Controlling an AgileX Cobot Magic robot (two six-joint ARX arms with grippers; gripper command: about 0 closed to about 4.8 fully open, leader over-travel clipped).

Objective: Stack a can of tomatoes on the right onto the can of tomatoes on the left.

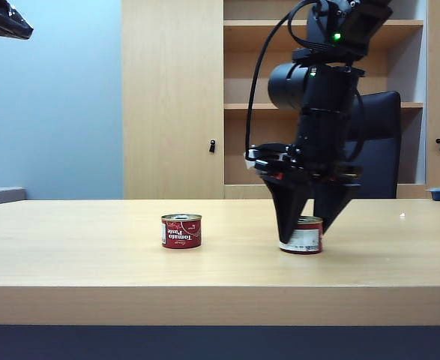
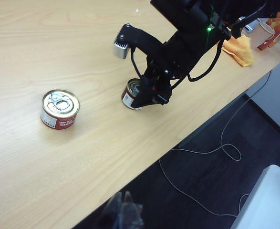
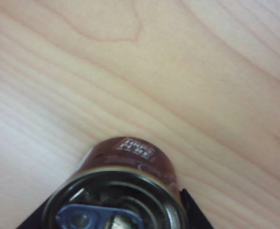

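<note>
Two small red tomato cans stand upright on the wooden table (image 1: 92, 255). The left can (image 1: 181, 231) (image 2: 59, 109) stands alone with its pull-tab lid up. My right gripper (image 1: 306, 234) (image 2: 147, 98) (image 3: 112, 214) points down over the right can (image 1: 303, 238) (image 2: 130, 93) (image 3: 130, 162). Its black fingers (image 3: 190, 210) lie against both sides of the can, which rests on the table. My left gripper (image 2: 125, 210) hovers high off the table's front edge, well away from both cans, its blurred tips close together.
An orange cloth (image 2: 237, 47) and a paper cup (image 2: 264, 33) lie at the table's far right corner. A black office chair (image 1: 381, 142) and wooden shelves (image 1: 279, 105) stand behind the table. Cables trail on the dark floor (image 2: 216, 152).
</note>
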